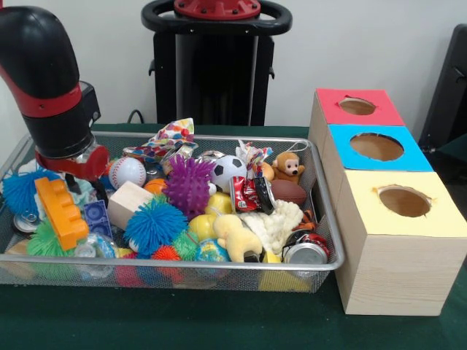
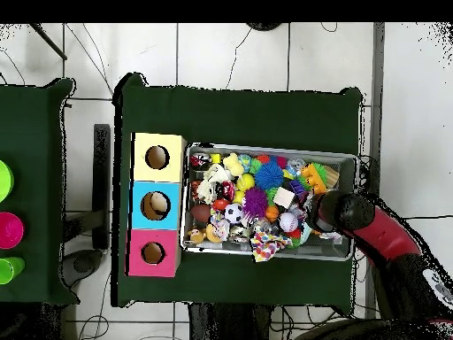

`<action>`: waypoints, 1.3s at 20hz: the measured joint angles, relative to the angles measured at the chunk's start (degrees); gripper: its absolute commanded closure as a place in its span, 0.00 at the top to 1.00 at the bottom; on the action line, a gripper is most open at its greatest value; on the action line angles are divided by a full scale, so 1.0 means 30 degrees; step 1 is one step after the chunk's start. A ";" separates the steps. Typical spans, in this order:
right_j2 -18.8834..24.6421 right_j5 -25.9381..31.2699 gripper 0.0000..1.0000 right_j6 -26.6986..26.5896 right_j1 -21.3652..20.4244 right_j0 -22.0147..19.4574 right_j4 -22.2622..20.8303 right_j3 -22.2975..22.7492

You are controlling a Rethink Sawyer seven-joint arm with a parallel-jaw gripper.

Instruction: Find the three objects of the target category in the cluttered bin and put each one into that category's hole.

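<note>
Only the overhead view shows tiled floor around the green table. Frontally, the gripper dips into the bin at left, its opening impossible to tell; three holed boxes stand at right.

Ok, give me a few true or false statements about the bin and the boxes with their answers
1. The arm reaches into the bin at the end farthest from the boxes. True.
2. The yellow-topped box sits between the other two. False: the blue-topped box is in the middle, the red-topped box beyond it.
3. The purple spiky ball lies inside the bin. True.
4. The soccer ball sits on the table outside the bin. False: it is in the bin.
</note>
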 measured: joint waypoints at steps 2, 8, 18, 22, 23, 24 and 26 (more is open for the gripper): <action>-0.0011 -0.0085 0.00 0.0004 -0.0006 0.0033 0.0000 0.0017; -0.0118 -0.0150 0.00 0.0000 -0.0008 0.0157 0.0000 0.0014; -0.1229 -0.0753 0.00 0.0000 -0.0039 0.1423 0.0074 -0.0039; -0.1540 -0.0986 0.00 0.0000 -0.0092 0.1798 0.0059 -0.0025; -0.1607 -0.1049 0.00 0.0000 -0.0096 0.1871 0.0055 -0.0022; -0.1641 -0.1075 0.00 0.0000 -0.0095 0.1904 0.0055 -0.0021; -0.1750 -0.1179 0.00 0.0000 -0.0098 0.2023 0.0053 -0.0015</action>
